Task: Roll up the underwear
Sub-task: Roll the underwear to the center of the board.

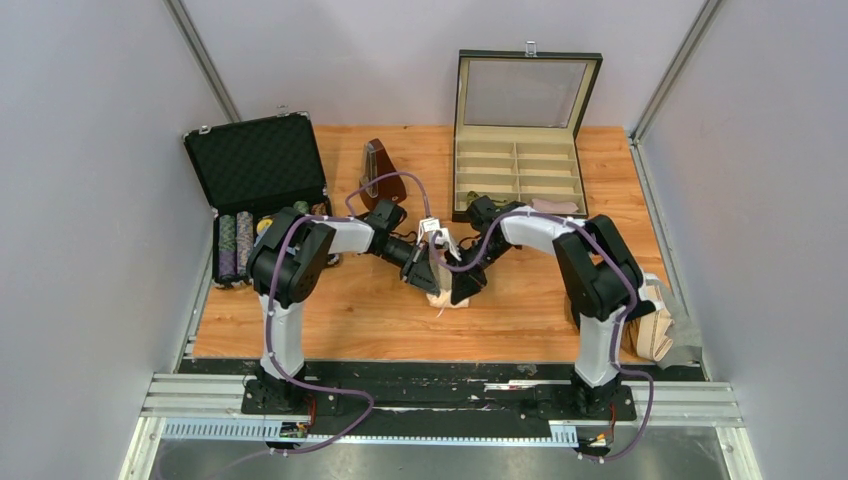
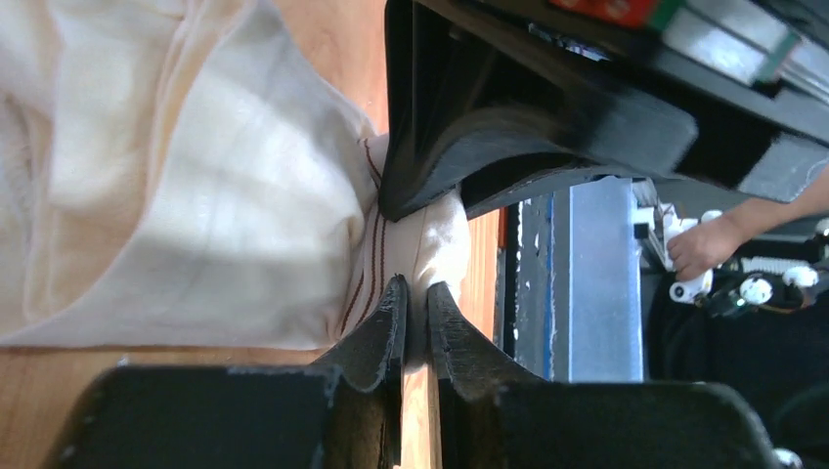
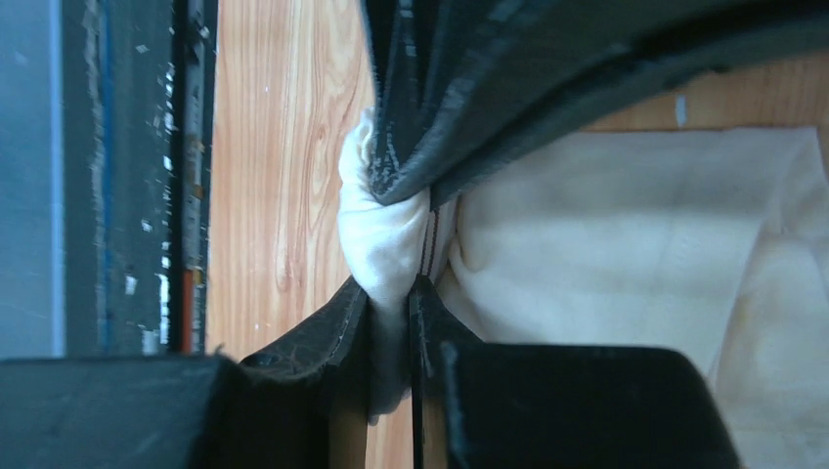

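Cream underwear [image 2: 244,195] tight within left end effector [image 2: 415,293] and right end effector [image 3: 391,291].

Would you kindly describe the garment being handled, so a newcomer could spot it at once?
Find the wooden table and look to its middle. The cream underwear lies there, with reddish stitch lines along one edge. Unlike the cloth pile at the right edge, it is pinched by both the left hand and the right hand.
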Motion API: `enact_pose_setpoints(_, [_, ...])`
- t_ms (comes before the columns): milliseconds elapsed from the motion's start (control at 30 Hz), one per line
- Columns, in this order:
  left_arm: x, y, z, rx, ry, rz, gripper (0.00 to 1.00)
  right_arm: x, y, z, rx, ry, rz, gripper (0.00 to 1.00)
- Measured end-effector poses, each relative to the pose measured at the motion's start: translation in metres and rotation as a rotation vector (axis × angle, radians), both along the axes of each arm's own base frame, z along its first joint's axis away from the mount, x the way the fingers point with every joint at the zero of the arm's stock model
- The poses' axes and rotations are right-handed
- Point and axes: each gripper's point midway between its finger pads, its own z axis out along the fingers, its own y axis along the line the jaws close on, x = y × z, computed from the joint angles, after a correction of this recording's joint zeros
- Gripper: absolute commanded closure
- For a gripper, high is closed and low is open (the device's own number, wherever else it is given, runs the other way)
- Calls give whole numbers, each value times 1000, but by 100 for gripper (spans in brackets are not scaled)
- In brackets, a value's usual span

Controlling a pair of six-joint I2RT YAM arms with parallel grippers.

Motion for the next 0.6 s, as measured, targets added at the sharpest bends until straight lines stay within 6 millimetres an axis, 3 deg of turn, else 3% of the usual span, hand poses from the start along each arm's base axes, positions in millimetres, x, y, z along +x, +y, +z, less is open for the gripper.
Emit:
enact_pose_setpoints(100, [9, -2, 0, 41, 43, 57, 96, 6, -3, 0, 3, 144, -50, 100])
enact_pose_setpoints(167, [16, -1, 0, 55, 62, 97, 84, 10, -4, 0, 8, 213, -79, 100])
enact_pose_setpoints(233, [23, -2, -1, 67, 74, 129, 64, 14, -6, 0, 11, 270, -107, 100])
enact_pose_setpoints(300, [30, 0, -4, 82, 71, 167, 56, 16, -11, -2, -12, 345, -140, 100])
enact_pose_setpoints(467, [41, 21, -9, 123, 3, 284, 50, 15, -22, -9, -84, 606, -254, 100])
enact_pose_setpoints(600, [45, 29, 19, 92, -316, 265, 46, 14, -26, -10, -162, 767, -319, 100])
